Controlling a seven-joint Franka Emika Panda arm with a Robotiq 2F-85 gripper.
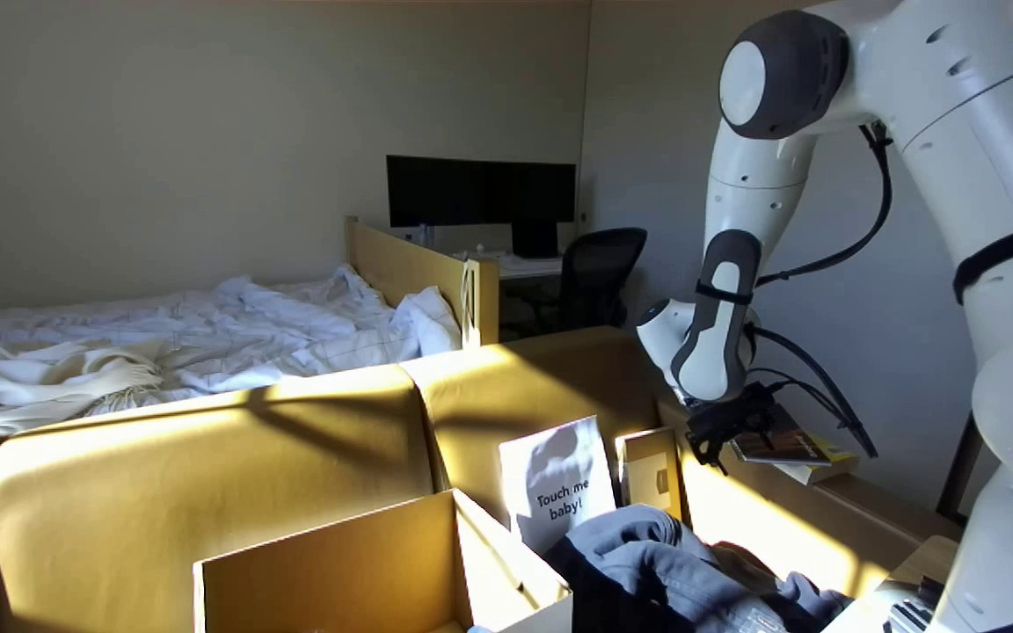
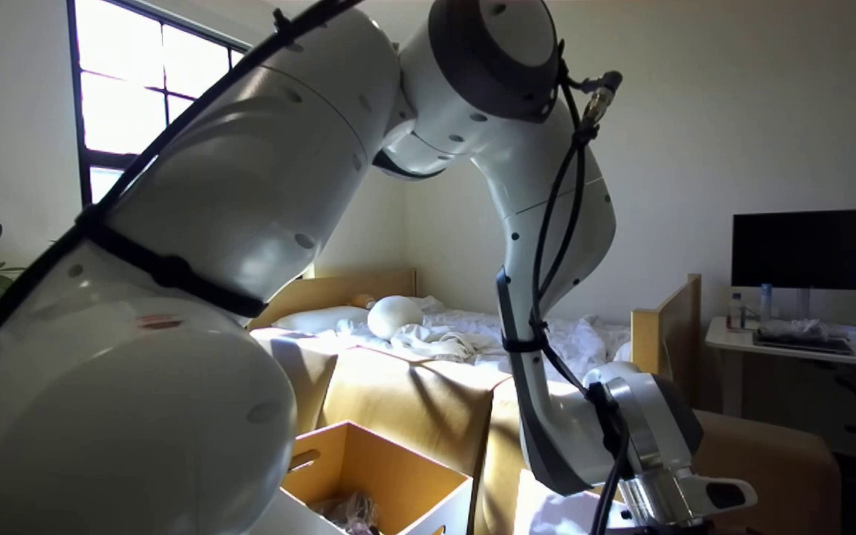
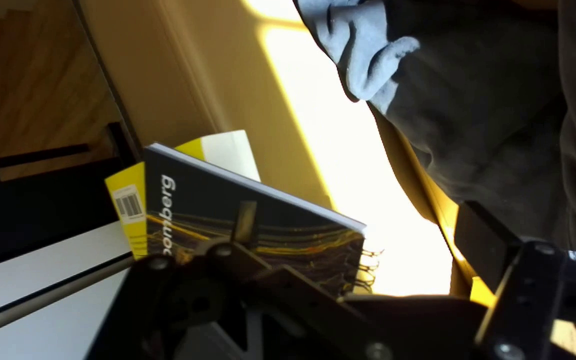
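Only my wrist view shows the barcode (image 3: 129,204) on the yellow book (image 3: 133,177) beneath the spiral notebook (image 3: 293,235), and only an exterior view lets me read the sign (image 1: 559,479), while my end effector (image 3: 362,223), released, fingers (image 3: 487,240) spread wide, has that notebook near its nine o'clock in the wrist view.

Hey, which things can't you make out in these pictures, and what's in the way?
Notebook: start of its cover word, wrist view; covered by the jaws.
Yellow book: most of its cover, wrist view; the notebook lies over it.
Box: its lower part, in both exterior views; cut off by the bottom edge.
Box contents: what they are, in an exterior view; too small, partly below the bottom edge.
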